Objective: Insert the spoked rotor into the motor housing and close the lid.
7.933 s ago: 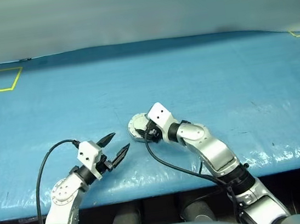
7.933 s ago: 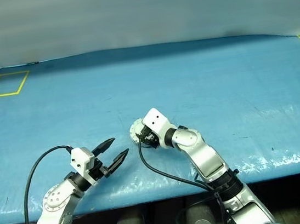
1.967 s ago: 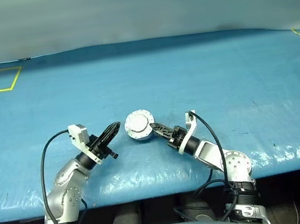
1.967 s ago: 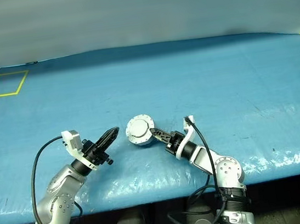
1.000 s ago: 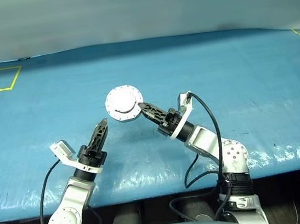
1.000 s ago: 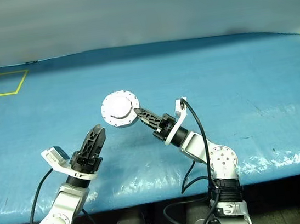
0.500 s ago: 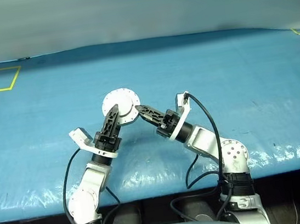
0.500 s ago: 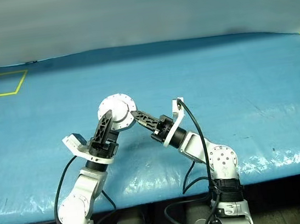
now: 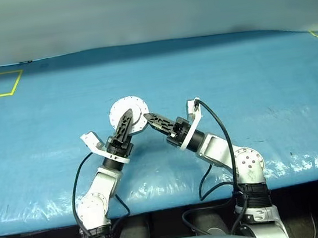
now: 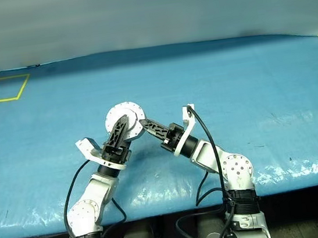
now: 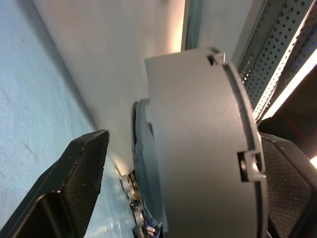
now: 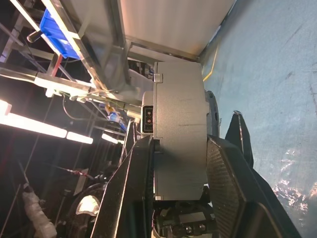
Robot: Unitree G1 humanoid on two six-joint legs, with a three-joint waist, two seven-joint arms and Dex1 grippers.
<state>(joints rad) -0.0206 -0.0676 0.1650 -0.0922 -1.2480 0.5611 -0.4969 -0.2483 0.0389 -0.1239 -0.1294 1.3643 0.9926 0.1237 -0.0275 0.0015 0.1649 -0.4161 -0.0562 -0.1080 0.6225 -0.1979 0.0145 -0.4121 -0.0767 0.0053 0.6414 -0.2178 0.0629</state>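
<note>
The right gripper (image 12: 178, 163) is holding the motor housing (image 9: 129, 112) up above the blue worktop (image 9: 260, 82), its fingers (image 12: 228, 173) clamped on the can's top and underside at the edge, lid (image 10: 125, 119) shut and facing up. The left gripper (image 11: 168, 188) is standing around the housing with its fingers (image 11: 79, 173) spread wide, one on each side
</note>
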